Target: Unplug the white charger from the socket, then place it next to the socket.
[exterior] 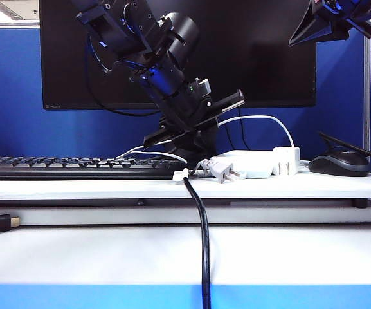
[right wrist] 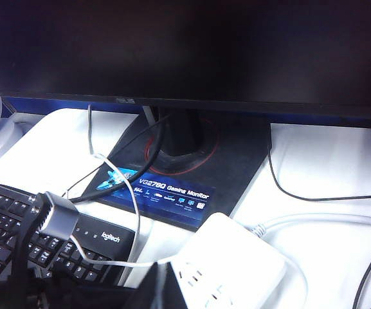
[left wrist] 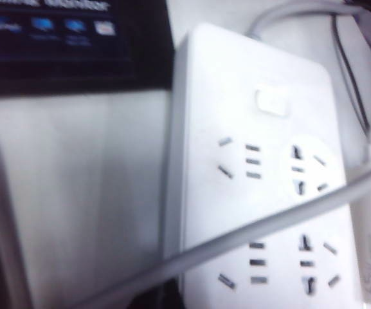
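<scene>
Step in hand: the approach, pre-grasp. The white charger (exterior: pixel 287 161) stands upright at the right end of the socket (exterior: pixel 246 163) w/ its thin cable arcing up and over toward the left; it looks seated, so the unplug isn't done yet.

Left tool (exterior: pixel 195 129) is low over the surface at the socket's left end, just by the monitor (exterior: pixel 256 51) stand. Its wrist view looks straight down on the socket face, w/ the cable across it and the charger only at the frame edge. The fingers are shut. Nothing seems to be held.

Right tool (exterior: pixel 330 22) hangs high at the upper right, well apart from everything, pinched closed w/ nothing in it.

Also on the surface: a small grey plug (exterior: pixel 220 170) w/ bare prongs in front of the socket (not the target), a mouse (exterior: pixel 339 164) to the right and a keyboard (exterior: pixel 76 167) to the left.

Next move, as I judge it: the left tool needs to shift along the socket toward the charger end, open, line its fingers across the charger's body clear of the cable, close, then pull straight away from the socket. The light socket may lift w/ it; the idle right tool could pin it down.
</scene>
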Tool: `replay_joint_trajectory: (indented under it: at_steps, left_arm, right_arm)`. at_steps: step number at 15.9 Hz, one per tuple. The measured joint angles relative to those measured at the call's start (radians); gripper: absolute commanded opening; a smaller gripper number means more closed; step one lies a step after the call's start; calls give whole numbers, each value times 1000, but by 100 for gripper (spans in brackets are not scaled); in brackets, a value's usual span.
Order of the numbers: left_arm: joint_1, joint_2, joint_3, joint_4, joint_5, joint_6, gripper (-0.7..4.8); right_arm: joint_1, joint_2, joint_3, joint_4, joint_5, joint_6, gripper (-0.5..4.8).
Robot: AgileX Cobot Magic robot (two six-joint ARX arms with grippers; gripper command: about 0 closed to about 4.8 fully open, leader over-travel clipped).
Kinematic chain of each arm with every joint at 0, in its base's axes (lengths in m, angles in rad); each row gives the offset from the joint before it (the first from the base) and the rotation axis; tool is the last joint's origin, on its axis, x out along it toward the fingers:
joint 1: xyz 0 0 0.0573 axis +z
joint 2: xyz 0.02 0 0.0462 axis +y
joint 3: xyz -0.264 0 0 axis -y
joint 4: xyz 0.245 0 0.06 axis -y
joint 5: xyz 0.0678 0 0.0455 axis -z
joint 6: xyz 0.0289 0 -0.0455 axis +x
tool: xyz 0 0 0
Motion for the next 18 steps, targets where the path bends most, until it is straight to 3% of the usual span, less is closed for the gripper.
replay_joint_trajectory:
  at_steps: [7,14,18]
  left_arm:
    - [-9,0,0,6,37,2,-5]
    - [-9,-90,45,37,-16,35,-5]
    - [-8,-262,44,16,-16,144,-5]
  right_arm:
    - [0,-7,0,0,0,0,-8]
    - [0,-7,0,-4,-2,0,-8]
    - [0,-45,0,1,-20,-14,-8]
